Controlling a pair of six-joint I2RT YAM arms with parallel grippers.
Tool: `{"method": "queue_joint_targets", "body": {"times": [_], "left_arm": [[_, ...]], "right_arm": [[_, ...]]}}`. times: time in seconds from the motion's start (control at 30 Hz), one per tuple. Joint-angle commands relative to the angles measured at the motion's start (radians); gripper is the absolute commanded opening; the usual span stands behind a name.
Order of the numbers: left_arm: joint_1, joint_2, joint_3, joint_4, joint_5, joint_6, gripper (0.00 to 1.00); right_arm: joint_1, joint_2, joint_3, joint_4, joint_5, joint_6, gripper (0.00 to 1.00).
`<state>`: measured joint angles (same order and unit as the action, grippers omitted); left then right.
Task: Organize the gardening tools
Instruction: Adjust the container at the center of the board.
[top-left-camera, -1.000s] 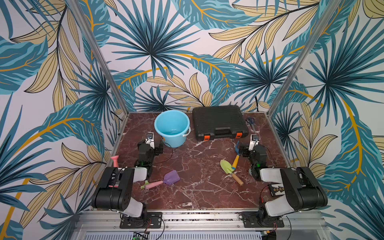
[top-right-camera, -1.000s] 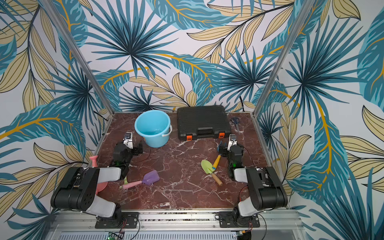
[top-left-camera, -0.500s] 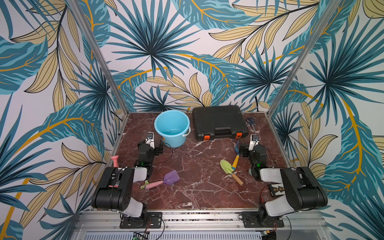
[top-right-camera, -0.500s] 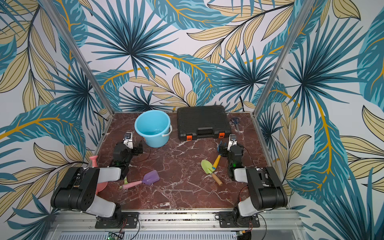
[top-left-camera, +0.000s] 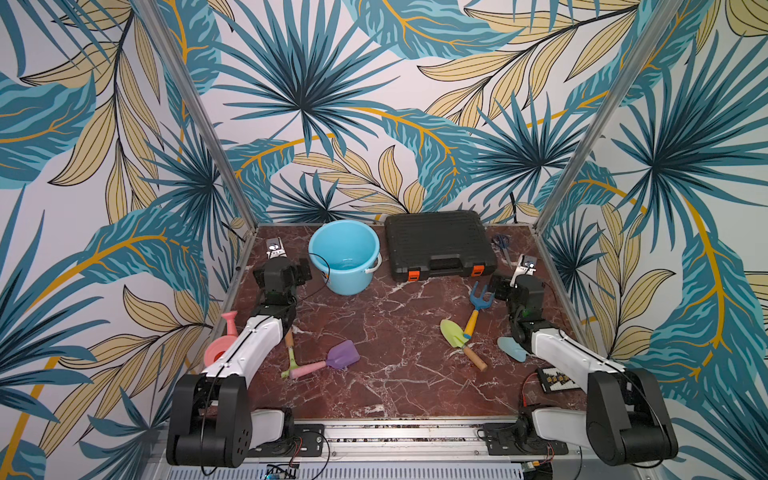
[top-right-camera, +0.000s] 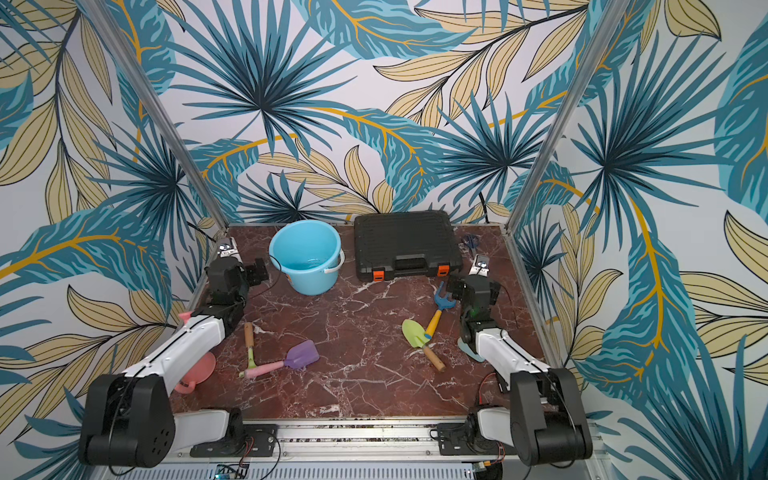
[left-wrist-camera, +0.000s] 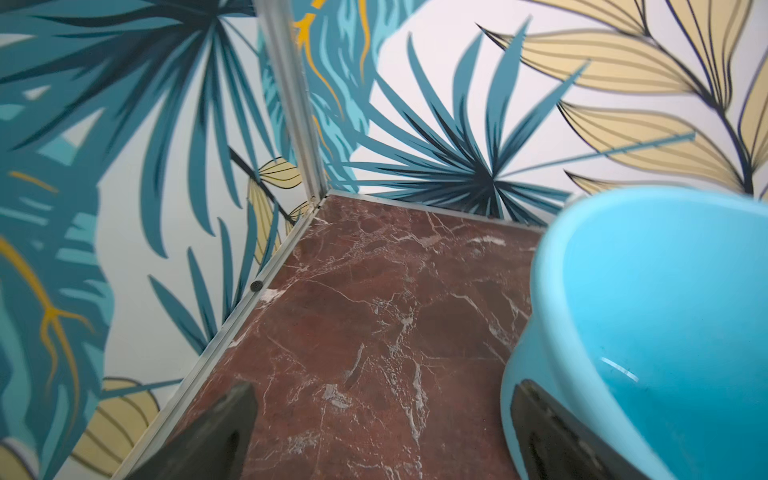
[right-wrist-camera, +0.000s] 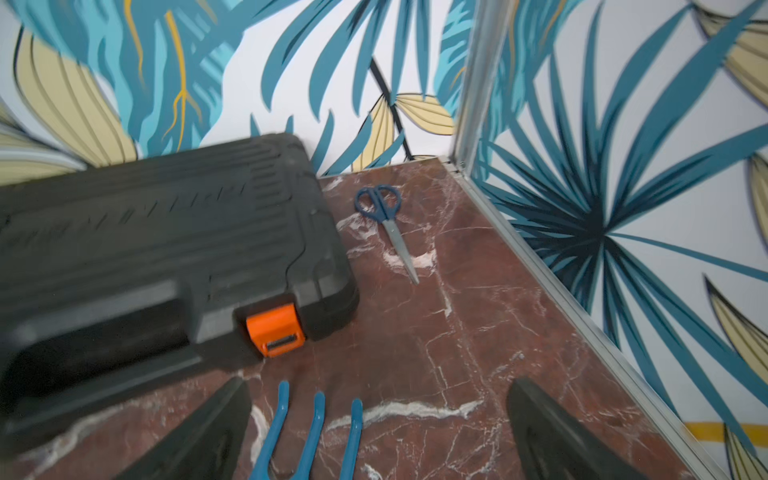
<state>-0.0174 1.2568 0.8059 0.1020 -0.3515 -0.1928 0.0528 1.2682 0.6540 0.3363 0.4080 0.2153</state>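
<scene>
- Both claws stand wide apart and empty: the left gripper (left-wrist-camera: 384, 386) hangs over bare table (top-left-camera: 395, 399) just beside the blue bucket (top-left-camera: 351, 282), and the right gripper (right-wrist-camera: 378, 384) is well above the table, with the tines of the blue fork-rake (right-wrist-camera: 316, 432) showing between its jaws
- No tool is put away yet. In a top view the purple scoop (top-left-camera: 343, 355) and the green hoe (top-left-camera: 292, 361) lie touching at their ends near the left arm, and the pink watering can (top-left-camera: 218, 351) sits at the table's left edge, partly hidden by that arm
- The lime trowel (top-left-camera: 452, 332) meets the end of the rake's yellow handle, and the pale blue trowel (top-left-camera: 511, 349) lies partly under the right arm
- The open bucket looks the likeliest home. The black case (top-left-camera: 436, 241) is latched, and the scissors (right-wrist-camera: 390, 220) are not part of the job
- The rake seems the natural first pick for the right claw. The tines are thin and spread, so draw back and close across the handle, short of the lime trowel so it is not dragged along
- For the left, take the scoop by its pink handle, clear of the hoe
- Send one arm to the bucket at a time — the rim leaves little room for two
</scene>
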Motion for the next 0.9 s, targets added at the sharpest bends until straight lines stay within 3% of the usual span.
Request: {"method": "queue_joint_targets", "body": {"times": [0.0,0.17,0.37,0.53,0.77,0.87], "left_arm": [[0.024,-0.022,0.103,-0.426,-0.045,-0.171,1.0],[0.039,-0.027,0.278,-0.614,0.132,-0.208,0.95],[0.027,0.05,0.439,-0.657,0.344,-0.265,0.83],[-0.024,0.171,0.521,-0.695,0.386,-0.271,0.77],[-0.065,0.337,0.602,-0.708,0.519,-0.328,0.52],[-0.09,0.38,0.633,-0.699,0.512,-0.348,0.48]], "right_arm": [[-0.002,-0.019,0.159,-0.41,0.064,0.219,1.0],[-0.002,0.04,0.342,-0.612,-0.094,0.235,0.99],[0.009,0.063,0.409,-0.624,-0.222,0.242,1.0],[0.053,0.075,0.433,-0.64,-0.228,0.239,0.99],[0.094,0.077,0.443,-0.667,-0.211,0.238,0.99],[0.11,0.072,0.441,-0.678,-0.203,0.235,1.0]]}}
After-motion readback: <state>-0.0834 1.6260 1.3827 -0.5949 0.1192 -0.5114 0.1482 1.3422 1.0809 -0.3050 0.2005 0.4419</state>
